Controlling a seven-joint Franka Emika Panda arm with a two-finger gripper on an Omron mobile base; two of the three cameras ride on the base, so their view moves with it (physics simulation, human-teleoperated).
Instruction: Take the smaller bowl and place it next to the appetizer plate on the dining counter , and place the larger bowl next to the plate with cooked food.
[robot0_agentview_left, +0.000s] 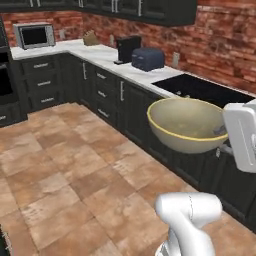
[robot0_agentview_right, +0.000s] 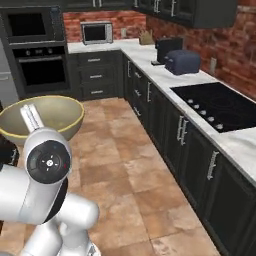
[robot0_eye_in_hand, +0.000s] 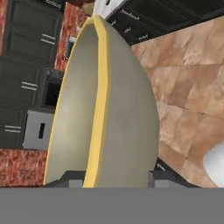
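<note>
Hand view: gripper (robot0_eye_in_hand: 117, 177) clamps the rim of the larger bowl (robot0_eye_in_hand: 105, 109), one dark finger on the inner side, one on the outer wall, yellow rim running edge-on up from between them. No readable writing or brand anywhere. Left base view has the bowl (robot0_agentview_left: 187, 124) held in the air, tilted slightly, mouth up, at the end of the white hand, which is cut off by the right frame edge; fingers hard to make out there. Arm elbow sits low in the foreground. Right base view: bowl (robot0_agentview_right: 42, 117) partly hidden behind the arm's round joint, above the tile floor (robot0_agentview_right: 125, 160). Beyond the bowl, wall counter (robot0_agentview_left: 107, 57) with dark cabinets; on it a toaster (robot0_agentview_left: 148, 59) and a black cooktop (robot0_agentview_right: 220, 105). Farther off, a microwave (robot0_agentview_left: 35, 35) in the corner, built-in oven (robot0_agentview_right: 37, 65) beside it.
</note>
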